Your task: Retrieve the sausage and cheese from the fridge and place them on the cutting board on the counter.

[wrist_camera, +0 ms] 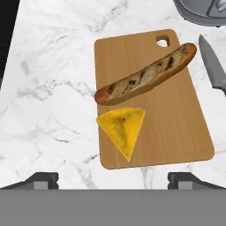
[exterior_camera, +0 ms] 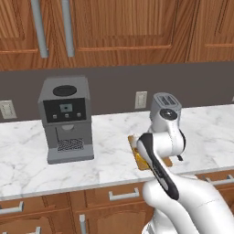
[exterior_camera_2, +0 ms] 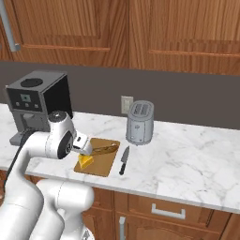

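Note:
The light-brown cutting board lies on the white marble counter. The yellow cheese wedge rests flat on the board's near half, also seen as cheese in the right base view. My gripper hovers just above the cheese, open, with its fingertips wide apart and nothing between them. Just beyond the wedge's top edge, a long golden-brown sausage lies slantwise across the board. The fridge is out of view.
A dark-handled knife lies on the counter right of the board. A silver toaster stands behind it. A grey coffee machine sits to the left. Wooden cabinets hang above and stand below the counter.

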### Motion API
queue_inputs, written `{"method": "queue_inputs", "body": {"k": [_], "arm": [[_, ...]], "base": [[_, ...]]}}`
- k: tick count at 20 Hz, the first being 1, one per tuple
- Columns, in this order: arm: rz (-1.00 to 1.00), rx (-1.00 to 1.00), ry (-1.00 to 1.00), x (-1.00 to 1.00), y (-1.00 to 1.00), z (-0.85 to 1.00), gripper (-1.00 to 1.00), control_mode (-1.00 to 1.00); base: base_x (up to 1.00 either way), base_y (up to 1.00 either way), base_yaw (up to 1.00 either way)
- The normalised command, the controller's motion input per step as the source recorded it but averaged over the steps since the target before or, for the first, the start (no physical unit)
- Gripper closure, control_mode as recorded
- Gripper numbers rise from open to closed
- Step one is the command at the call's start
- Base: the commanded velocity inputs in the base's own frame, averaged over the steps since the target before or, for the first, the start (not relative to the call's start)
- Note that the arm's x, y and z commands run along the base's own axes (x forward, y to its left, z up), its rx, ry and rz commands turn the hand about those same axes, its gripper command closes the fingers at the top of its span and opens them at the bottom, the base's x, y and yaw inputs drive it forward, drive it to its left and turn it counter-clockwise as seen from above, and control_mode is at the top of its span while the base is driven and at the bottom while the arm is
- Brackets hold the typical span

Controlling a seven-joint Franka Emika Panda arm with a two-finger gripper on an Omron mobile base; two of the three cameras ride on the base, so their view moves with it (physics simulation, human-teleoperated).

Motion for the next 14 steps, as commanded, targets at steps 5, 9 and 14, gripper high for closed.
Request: {"method": "queue_inputs", "body": {"k": [5,9,14], "arm": [[0.00,-0.01,-0.25,-0.62,0.17,0.25,-1.00,-1.00],[0.00,-0.01,-0.29,-0.56,0.11,0.26,-1.00,-1.00],[0.00,0.00,-0.01,-0.36,0.05,0.34,-1.00,-1.00]], "base": [[0.00,0.00,0.00],[0.00,0.00,0.00],[0.00,0.00,0.00]]}}
